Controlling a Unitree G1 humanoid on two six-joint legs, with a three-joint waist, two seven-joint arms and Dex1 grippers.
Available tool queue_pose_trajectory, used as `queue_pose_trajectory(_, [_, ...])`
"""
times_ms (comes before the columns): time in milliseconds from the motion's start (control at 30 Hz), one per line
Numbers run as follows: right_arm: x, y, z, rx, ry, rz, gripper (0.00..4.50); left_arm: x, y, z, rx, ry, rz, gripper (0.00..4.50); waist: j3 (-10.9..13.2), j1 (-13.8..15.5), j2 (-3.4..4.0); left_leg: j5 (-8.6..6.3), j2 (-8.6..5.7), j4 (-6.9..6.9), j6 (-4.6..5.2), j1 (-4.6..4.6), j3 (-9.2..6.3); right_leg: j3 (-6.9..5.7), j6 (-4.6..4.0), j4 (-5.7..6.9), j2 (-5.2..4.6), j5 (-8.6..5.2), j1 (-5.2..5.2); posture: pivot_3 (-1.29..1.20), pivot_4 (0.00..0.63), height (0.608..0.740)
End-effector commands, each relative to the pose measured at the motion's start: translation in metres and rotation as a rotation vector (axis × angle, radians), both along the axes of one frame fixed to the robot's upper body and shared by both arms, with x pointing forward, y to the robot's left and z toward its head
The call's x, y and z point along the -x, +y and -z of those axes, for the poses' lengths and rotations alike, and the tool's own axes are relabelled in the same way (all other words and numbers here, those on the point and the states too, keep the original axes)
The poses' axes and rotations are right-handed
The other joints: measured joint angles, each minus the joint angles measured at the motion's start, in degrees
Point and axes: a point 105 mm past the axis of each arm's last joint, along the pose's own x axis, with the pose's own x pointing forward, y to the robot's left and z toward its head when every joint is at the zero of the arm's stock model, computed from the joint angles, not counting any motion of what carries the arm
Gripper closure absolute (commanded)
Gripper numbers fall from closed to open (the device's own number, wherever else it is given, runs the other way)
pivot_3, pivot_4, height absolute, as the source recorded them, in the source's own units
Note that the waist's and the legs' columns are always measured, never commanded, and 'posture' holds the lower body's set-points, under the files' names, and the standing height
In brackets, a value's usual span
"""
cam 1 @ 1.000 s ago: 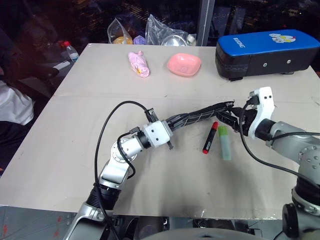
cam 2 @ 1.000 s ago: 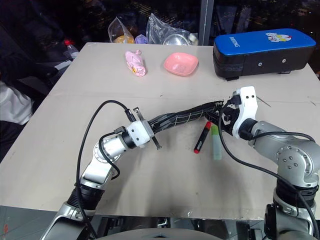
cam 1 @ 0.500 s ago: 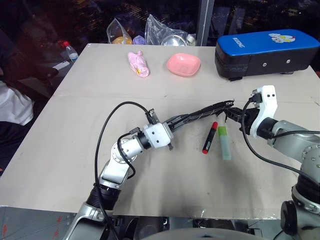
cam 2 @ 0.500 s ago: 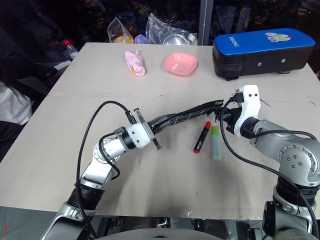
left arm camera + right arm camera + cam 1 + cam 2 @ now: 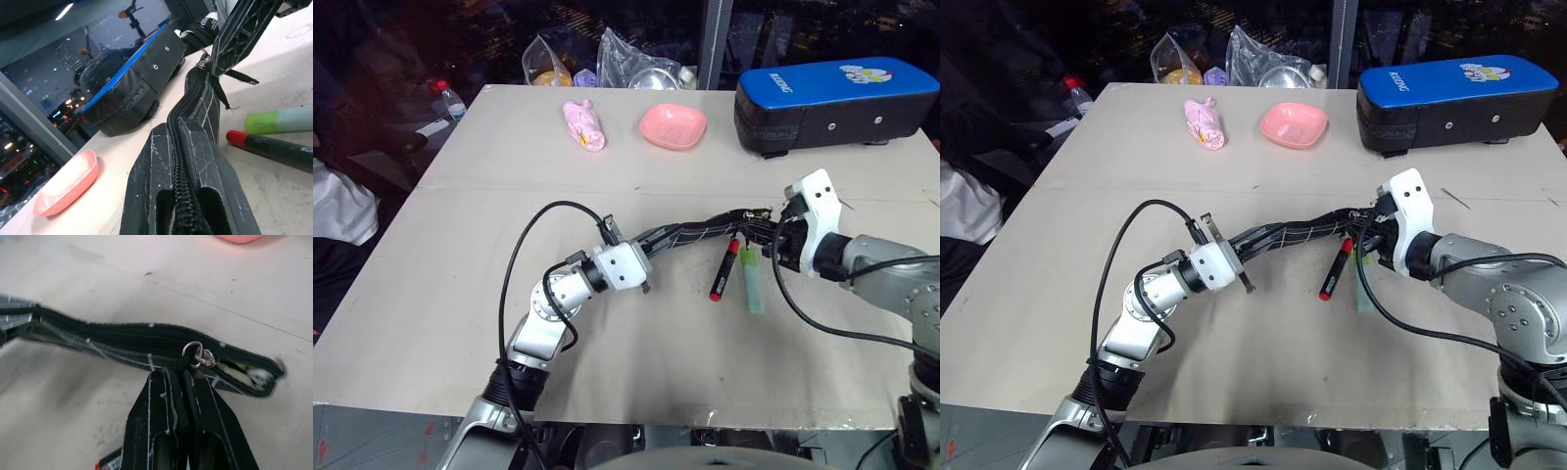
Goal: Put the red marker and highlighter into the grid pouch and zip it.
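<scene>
**Pouch held up between both grippers, pens on the desk**

The grid pouch (image 5: 700,233) hangs edge-up above the beige desk (image 5: 460,264), stretched between the two arms. The left gripper (image 5: 651,246) has its jaws clamped together on the near end of the pouch; from its wrist, the zipper track runs straight away between the two black fingers (image 5: 146,196). At the far end, the right gripper (image 5: 766,233) has its jaws pressed together on the black zipper pull (image 5: 182,363), just under the small silver ring (image 5: 195,352). Past the ring, the last stretch of the zipper gapes a little and something pale shows inside.

The red marker (image 5: 723,269) lies on the desk just below the right end of the pouch, red cap pointing away from the robot. The highlighter (image 5: 754,281) lies just beside it on the right, roughly parallel, its far end tucked under the right gripper. Neither pen is in the pouch.

Along the far edge of the desk there is a large blue-and-black case (image 5: 837,103) on the right, a pink dish (image 5: 673,126) near the middle, and a pink wrapped bundle (image 5: 585,125) to its left. Clear plastic bags (image 5: 607,61) sit beyond the desk's edge, and a water bottle (image 5: 450,99) stands off the far left corner.
</scene>
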Motion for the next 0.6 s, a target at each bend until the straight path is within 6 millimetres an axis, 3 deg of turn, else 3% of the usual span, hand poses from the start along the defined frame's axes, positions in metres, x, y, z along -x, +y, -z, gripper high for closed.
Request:
queue_pose_trajectory(33, [0.005, 0.012, -0.011, 0.004, -0.068, -0.082, 4.47, 0.007, -0.005, -0.006, 0.016, -0.032, 0.039, 4.50, 0.0, 0.0, 0.00, 0.00, 0.00, 0.00, 0.00, 0.00, 0.00, 0.00, 0.00, 0.00, 0.00, 0.00, 0.00, 0.00, 0.150, 0.740])
queue_pose_trajectory(600, [0.022, 0.048, -0.020, -0.020, -0.081, -0.337, 4.47, 0.009, -0.008, 0.003, -0.016, -0.031, 0.055, 4.50, 0.0, 0.0, -0.02, -0.01, 0.01, 0.00, 0.01, 0.00, -0.01, 0.00, 0.00, 0.00, -0.04, 0.00, 0.00, 0.00, 0.150, 0.740])
